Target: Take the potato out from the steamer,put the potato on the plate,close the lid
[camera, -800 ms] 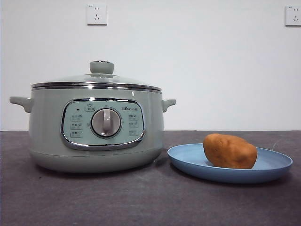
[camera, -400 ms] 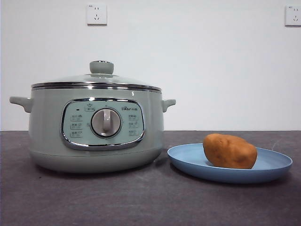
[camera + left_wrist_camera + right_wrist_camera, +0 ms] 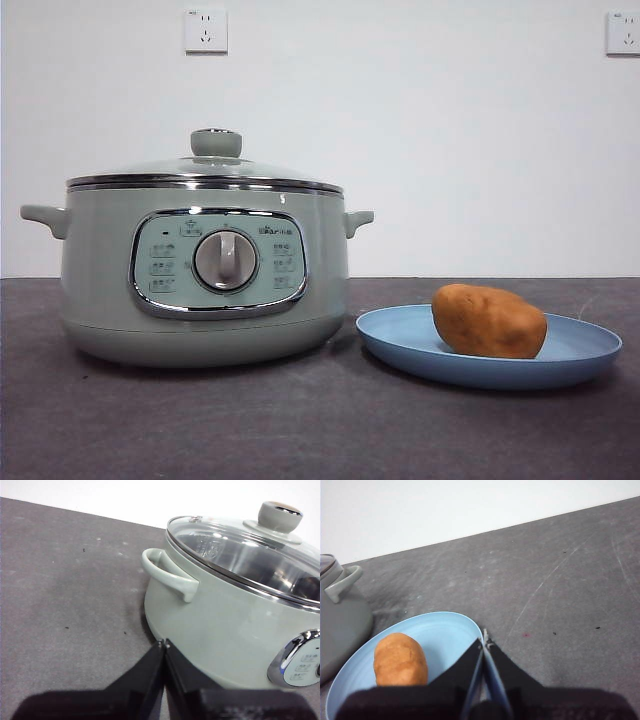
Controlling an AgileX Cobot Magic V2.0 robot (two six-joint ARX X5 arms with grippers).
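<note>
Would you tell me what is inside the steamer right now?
Through the glass lid, the steamer shows only a shiny metal interior; no food is visible. The far side and bottom are hidden.

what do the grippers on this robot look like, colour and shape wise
Only the wrist views show them. The left gripper has two matte black jaws, wedge-shaped, tapering from a broad dark base to thin tips with a small pale speck at the very end. The right gripper looks the same: black, angular, narrowing to fine points. No cables, labels or markings are visible on either one.
</note>
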